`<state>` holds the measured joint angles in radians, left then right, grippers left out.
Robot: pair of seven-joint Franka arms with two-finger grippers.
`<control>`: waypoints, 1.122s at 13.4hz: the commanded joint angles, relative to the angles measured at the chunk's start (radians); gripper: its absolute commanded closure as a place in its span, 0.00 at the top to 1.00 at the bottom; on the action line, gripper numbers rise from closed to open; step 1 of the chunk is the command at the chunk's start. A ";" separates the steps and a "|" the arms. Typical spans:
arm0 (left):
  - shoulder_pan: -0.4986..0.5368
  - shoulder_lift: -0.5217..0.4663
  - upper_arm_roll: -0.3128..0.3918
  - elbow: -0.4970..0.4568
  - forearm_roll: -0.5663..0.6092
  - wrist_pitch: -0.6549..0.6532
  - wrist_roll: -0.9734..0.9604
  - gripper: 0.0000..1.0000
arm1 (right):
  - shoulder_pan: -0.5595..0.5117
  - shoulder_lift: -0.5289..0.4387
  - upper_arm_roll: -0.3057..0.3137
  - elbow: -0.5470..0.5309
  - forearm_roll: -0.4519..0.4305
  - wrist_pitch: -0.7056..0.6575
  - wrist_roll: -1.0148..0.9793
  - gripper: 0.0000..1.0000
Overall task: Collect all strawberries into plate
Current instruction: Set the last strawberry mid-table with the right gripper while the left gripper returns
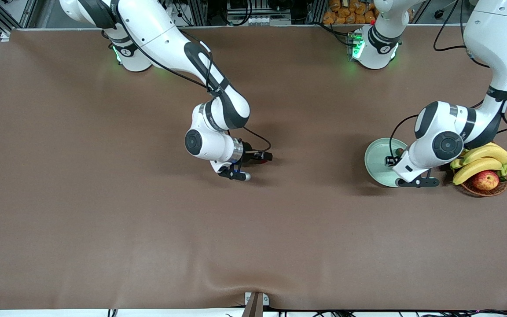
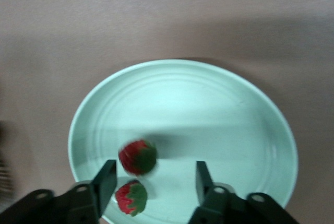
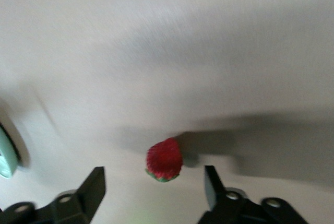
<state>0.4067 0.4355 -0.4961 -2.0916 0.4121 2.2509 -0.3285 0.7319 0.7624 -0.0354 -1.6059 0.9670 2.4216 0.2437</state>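
The pale mint-green plate (image 1: 376,165) lies toward the left arm's end of the table. My left gripper (image 1: 391,161) hangs open and empty just above it. In the left wrist view the plate (image 2: 209,109) holds two strawberries: one (image 2: 138,157), blurred, just ahead of the open gripper (image 2: 155,179), and one (image 2: 131,197) by one finger. The third strawberry (image 3: 164,160) lies on the brown cloth near the table's middle. My right gripper (image 3: 154,187) is open low over it, a finger on each side, not touching. In the front view that gripper (image 1: 264,158) mostly hides the berry.
A brown wicker basket (image 1: 486,191) with bananas (image 1: 482,160) and a red-yellow apple (image 1: 485,179) stands right beside the plate, toward the left arm's end. The plate's rim (image 3: 6,156) shows at the edge of the right wrist view.
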 commanded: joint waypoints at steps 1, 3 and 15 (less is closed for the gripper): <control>-0.009 -0.027 -0.065 0.008 -0.024 -0.002 -0.036 1.00 | -0.057 -0.070 0.000 0.000 -0.051 -0.036 -0.003 0.98; -0.026 -0.024 -0.168 0.037 -0.084 -0.004 -0.194 1.00 | -0.109 -0.142 0.000 0.006 -0.195 -0.115 0.072 0.98; -0.859 0.334 0.100 0.513 -0.062 0.009 -0.735 0.76 | -0.580 -0.544 0.107 0.153 -0.899 -0.878 0.186 1.00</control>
<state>-0.3446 0.7179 -0.4976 -1.6461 0.3361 2.2582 -1.0460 0.2577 0.2722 -0.0017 -1.4655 0.0938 1.6270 0.4212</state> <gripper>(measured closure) 0.238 0.000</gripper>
